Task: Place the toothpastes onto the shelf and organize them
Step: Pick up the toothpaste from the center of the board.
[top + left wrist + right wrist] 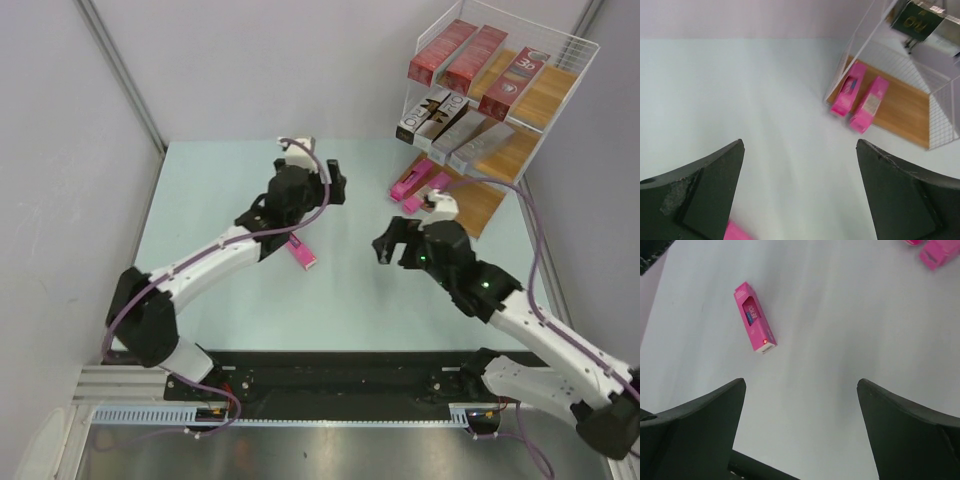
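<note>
The shelf (560,95) stands at the far right. Three dark red toothpastes (470,55) lie on its top board and two black-and-white and two silver-grey ones (455,125) on the middle board. Two pink ones (415,185) lie on the bottom board and also show in the left wrist view (849,89). A third pink toothpaste (303,253) lies on the table, also in the right wrist view (755,317). My left gripper (328,192) (800,145) is open and empty, just beyond that carton. My right gripper (388,240) (801,382) is open and empty, to its right.
The pale green table (350,300) is walled by grey panels at the back and left. The shelf's wire frame (860,40) rises at the right. A black rail (340,385) carries both arm bases along the near edge.
</note>
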